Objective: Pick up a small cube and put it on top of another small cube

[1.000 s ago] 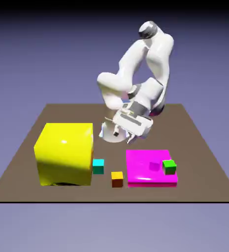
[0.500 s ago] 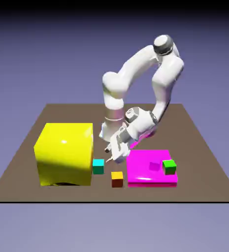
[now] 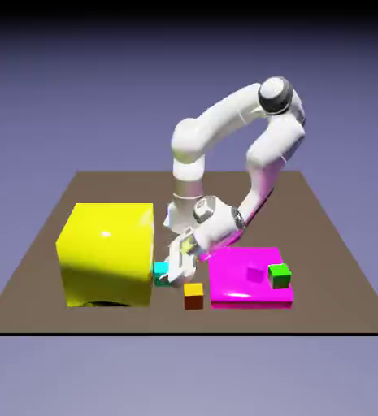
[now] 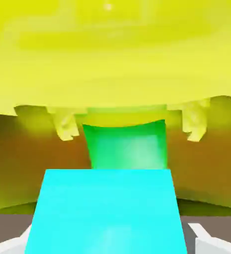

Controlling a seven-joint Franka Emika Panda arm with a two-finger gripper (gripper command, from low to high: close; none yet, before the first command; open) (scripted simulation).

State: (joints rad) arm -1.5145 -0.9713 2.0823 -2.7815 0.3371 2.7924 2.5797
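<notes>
The small cube [image 3: 158,267], tiny and teal, sits on the table against the big yellow cube's [image 3: 106,252] right side in the exterior view. My gripper [image 3: 170,274] is down at it, tilted, and covers part of it. In the hand view the small cube [image 4: 105,211] fills the lower middle, with grey fingertips [image 4: 206,239] close at both of its sides. The gripper [image 4: 107,244] is still open around it. An orange small cube [image 3: 193,295] lies just in front, towards the exterior view's right.
A flat magenta slab [image 3: 241,284] lies to the exterior view's right, with a green small cube [image 3: 280,275] on its right edge. In the hand view the yellow cube's glossy face [image 4: 112,49] fills the upper half and mirrors the teal cube and fingers.
The arm has come down from above the table's middle to the teal cube beside the yellow cube. The jaws are still open around it.
</notes>
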